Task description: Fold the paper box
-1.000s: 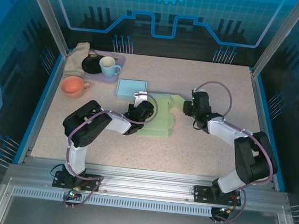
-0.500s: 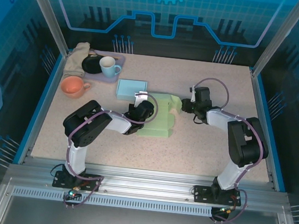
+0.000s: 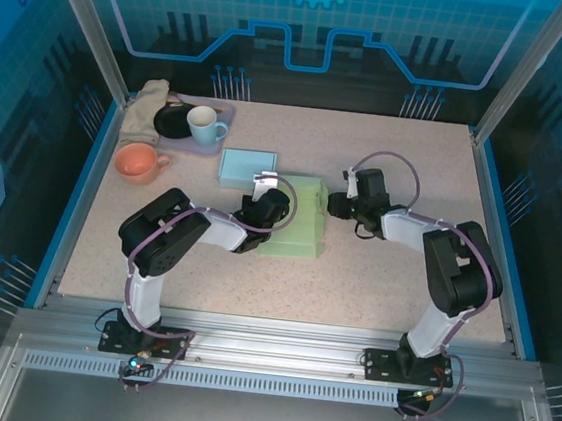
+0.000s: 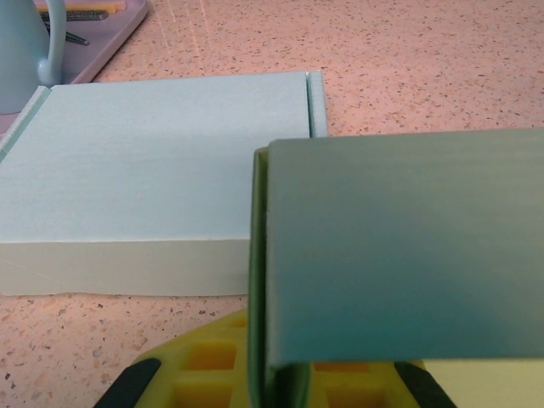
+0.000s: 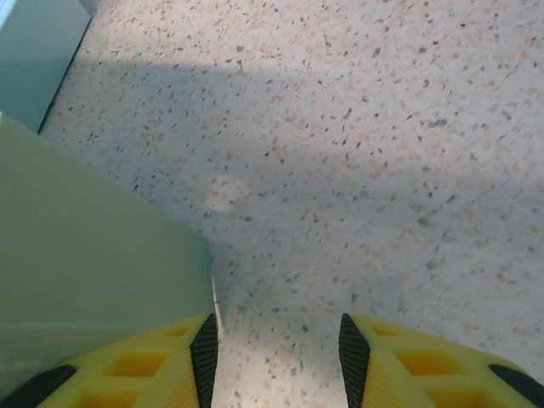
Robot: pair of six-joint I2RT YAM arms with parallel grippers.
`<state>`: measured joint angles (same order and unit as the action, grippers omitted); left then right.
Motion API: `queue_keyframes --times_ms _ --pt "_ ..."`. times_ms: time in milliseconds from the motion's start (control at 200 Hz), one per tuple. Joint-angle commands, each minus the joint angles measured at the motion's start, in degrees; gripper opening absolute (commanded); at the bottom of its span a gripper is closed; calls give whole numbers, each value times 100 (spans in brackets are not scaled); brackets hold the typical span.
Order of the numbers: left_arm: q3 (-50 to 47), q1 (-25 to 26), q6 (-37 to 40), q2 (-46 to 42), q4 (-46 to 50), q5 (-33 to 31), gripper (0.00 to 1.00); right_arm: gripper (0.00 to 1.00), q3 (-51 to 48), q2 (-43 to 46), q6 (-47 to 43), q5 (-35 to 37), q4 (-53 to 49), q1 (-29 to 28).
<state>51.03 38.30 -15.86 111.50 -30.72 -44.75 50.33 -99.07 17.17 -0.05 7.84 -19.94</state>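
The pale green paper box (image 3: 297,227) lies in the middle of the table. My left gripper (image 3: 272,206) is shut on the box's left wall, which stands as a green sheet (image 4: 399,246) rising from between the yellow fingers (image 4: 204,374). My right gripper (image 3: 333,205) is open at the box's right side. In the right wrist view its left finger (image 5: 202,357) rests against the green box wall (image 5: 85,246), and only bare tabletop lies between the jaws around the gripper (image 5: 276,350).
A finished light blue box (image 3: 247,168) sits just behind the green one, and its corner shows (image 5: 34,51). At the back left are a purple tray (image 3: 223,114) with a light blue mug (image 3: 206,124), a beige cloth (image 3: 147,106) and an orange cup (image 3: 137,163).
My right gripper has moved left up against the green box. The flap that stuck out to the right is now folded in against the box. The left arm has not moved.
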Motion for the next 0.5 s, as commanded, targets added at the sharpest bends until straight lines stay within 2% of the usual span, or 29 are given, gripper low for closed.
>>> queue_keyframes --times_ms 0,290,495 --pt "84 26 194 161 330 107 8 44 -427 293 288 47 114 -158" --pt "127 21 188 179 400 105 8 45 -489 327 321 134 113 -513" --pt "141 25 184 192 420 110 7 45 -393 329 278 130 144 -528"
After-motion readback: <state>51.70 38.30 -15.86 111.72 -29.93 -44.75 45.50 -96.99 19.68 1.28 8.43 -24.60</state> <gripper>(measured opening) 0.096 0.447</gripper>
